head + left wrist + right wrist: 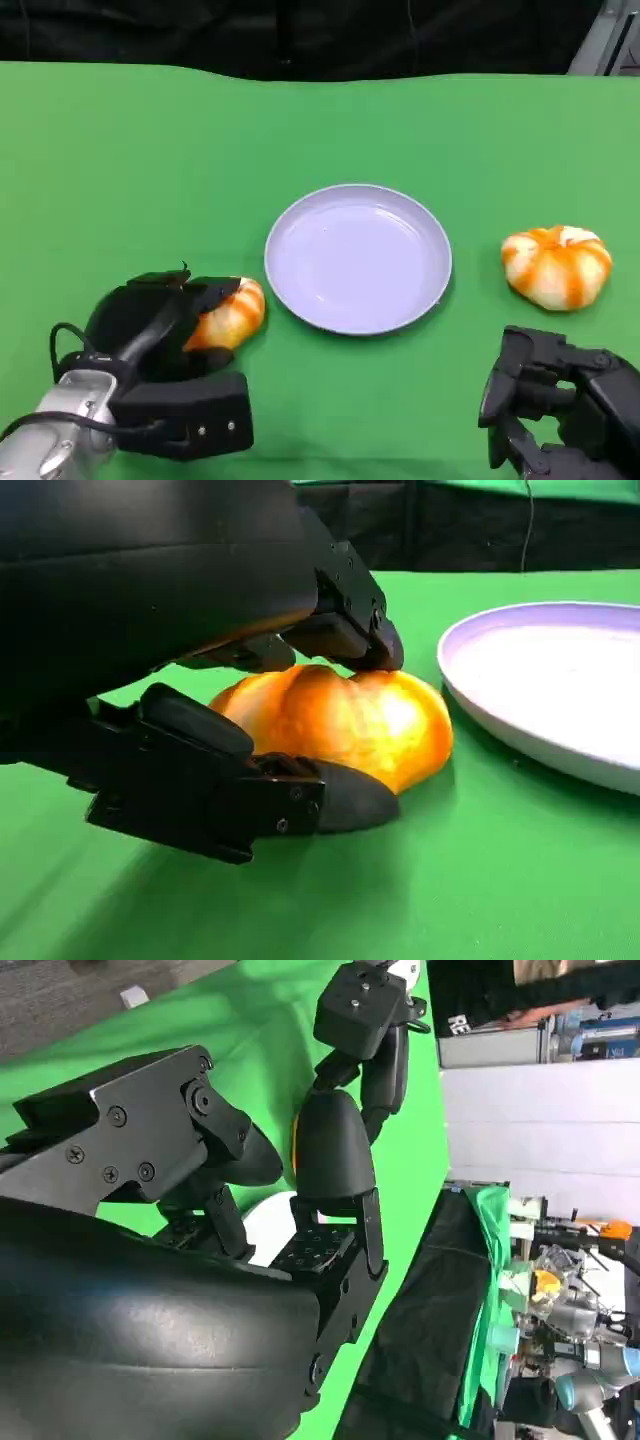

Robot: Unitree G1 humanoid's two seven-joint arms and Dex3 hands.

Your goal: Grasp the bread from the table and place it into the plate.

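Bread (232,314), a glossy orange-and-white striped bun, lies on the green counter (150,170) just beside the plate (358,258), on the side toward the robot's left, near the rim but apart from it. The left hand (165,325) is open over this bun: in the left wrist view one black finger (345,630) reaches over the top of the bread (340,725), while another (330,798) lies along the counter (480,880) against the bun's lower edge, so the bun is between them, not yet gripped. It rests on the counter surface, with the lavender rim of the plate (540,690) close beside it.

The plate is round, shallow and pale lavender, and sits flat near the middle of the counter.

A second bun (556,265) of the same striped look sits on the counter on the other side of the plate, toward the robot's right, a little apart from the rim and untouched.

The right hand (560,410) hovers nearer the robot than that second bun, well apart from the plate. Its fingers (335,1150) are shut and hold nothing. A sliver of orange and a patch of pale plate show between them in the right wrist view.

Beyond the far edge of the counter hangs a dark backdrop (300,35).
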